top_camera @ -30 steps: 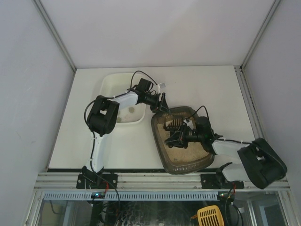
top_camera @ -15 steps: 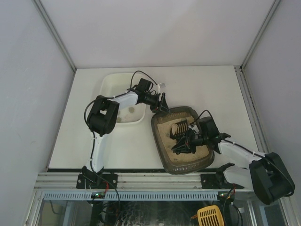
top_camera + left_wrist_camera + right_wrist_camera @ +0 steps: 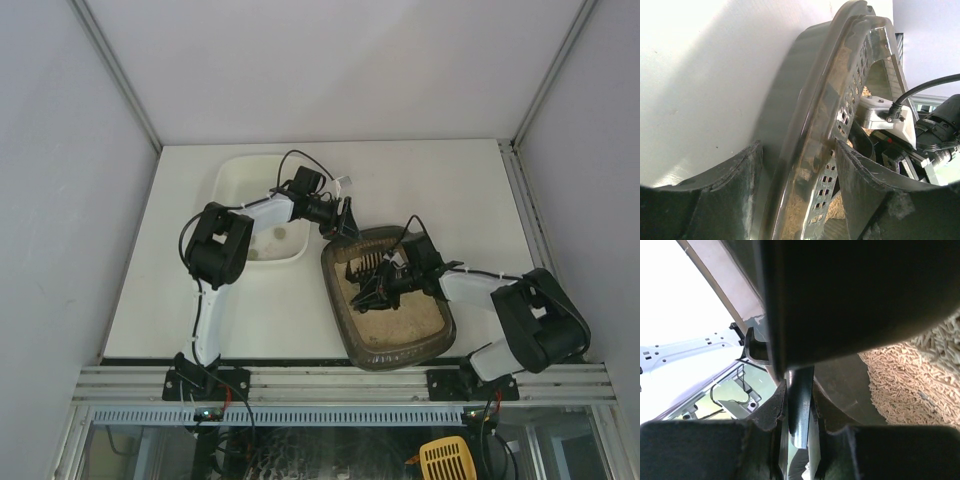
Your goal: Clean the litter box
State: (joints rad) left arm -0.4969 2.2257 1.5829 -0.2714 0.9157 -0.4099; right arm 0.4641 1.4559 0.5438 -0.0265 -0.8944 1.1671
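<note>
A dark brown-grey rectangular plastic litter box (image 3: 398, 357) with rounded corners and a thick, glossy rim sits open-topped just right of centre in the lower half of the overhead frame, turned slightly askew. Beige sandy litter (image 3: 410, 320) covers its floor.

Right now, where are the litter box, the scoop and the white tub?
litter box (image 3: 398, 358): top external view, on its near rim.
scoop (image 3: 366, 262): top external view, on its slotted head.
white tub (image 3: 228, 180): top external view, on its left wall.
</note>
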